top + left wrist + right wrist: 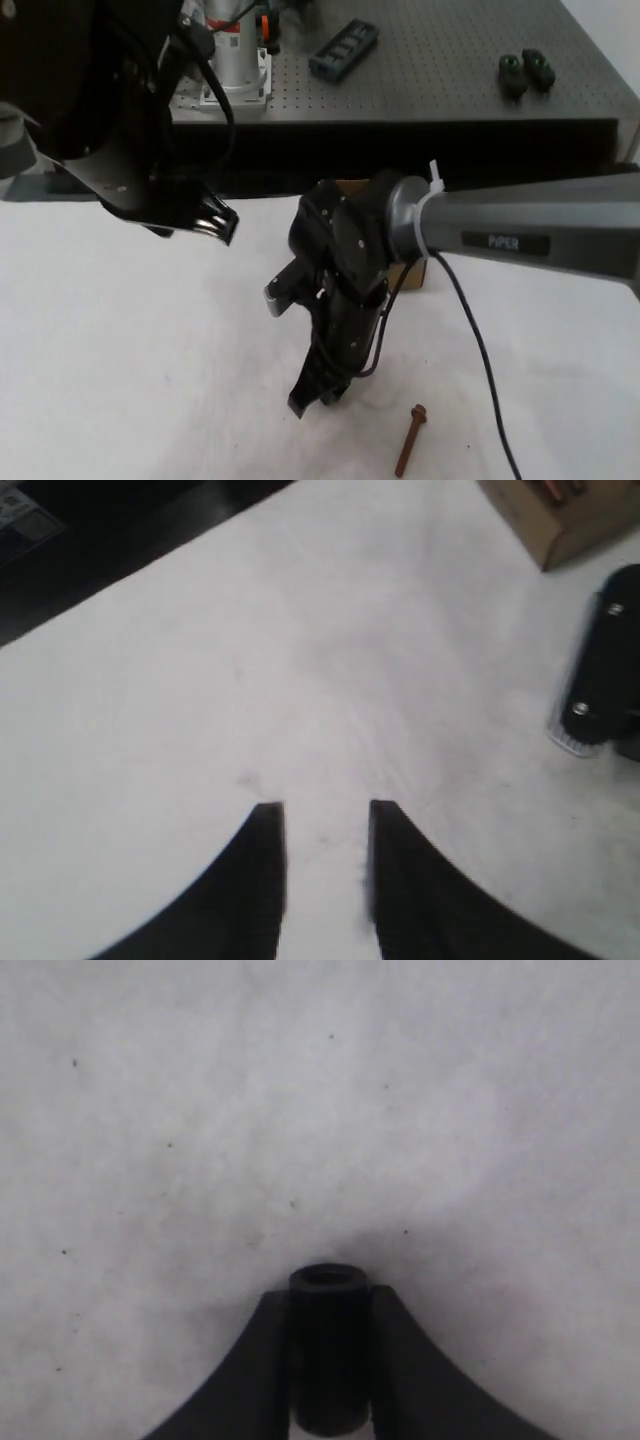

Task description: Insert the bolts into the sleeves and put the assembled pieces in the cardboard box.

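Over on the left, the left gripper (325, 815) hangs above the white cover (120, 350) of the bench. Its two dark, curved fingers (255, 890) sit a narrow gap apart with nothing between them, just bare matte surface underneath.

Toward the middle, the right gripper (330, 1302) points down at the cover, and its fingers are clamped onto a sleeve (329, 1360). The sleeve is a short black tube with a dull finish, its open hollow end poking out past the fingertips. From the right wrist view it's just above or maybe touching the cover, honestly can't tell which. Up close the cover looks soft and slightly mottled, with tiny dark specks.

A bit further right in the high view, one bolt (410, 440) lies flat on the cover near the front edge. It's rusty brown, a thin shank with a wider head at the far end. It lies near the right gripper's tip (308, 400) but apart from it.

Behind the right arm's wrist sits the cardboard box (415, 272), plain brown with square corners and mostly hidden by the arm. The left wrist view catches one corner of it (545, 515).

At the back there's a grey metal plate (450, 70) full of small holes in rows, with a dark ribbed tray (345, 48) on it.
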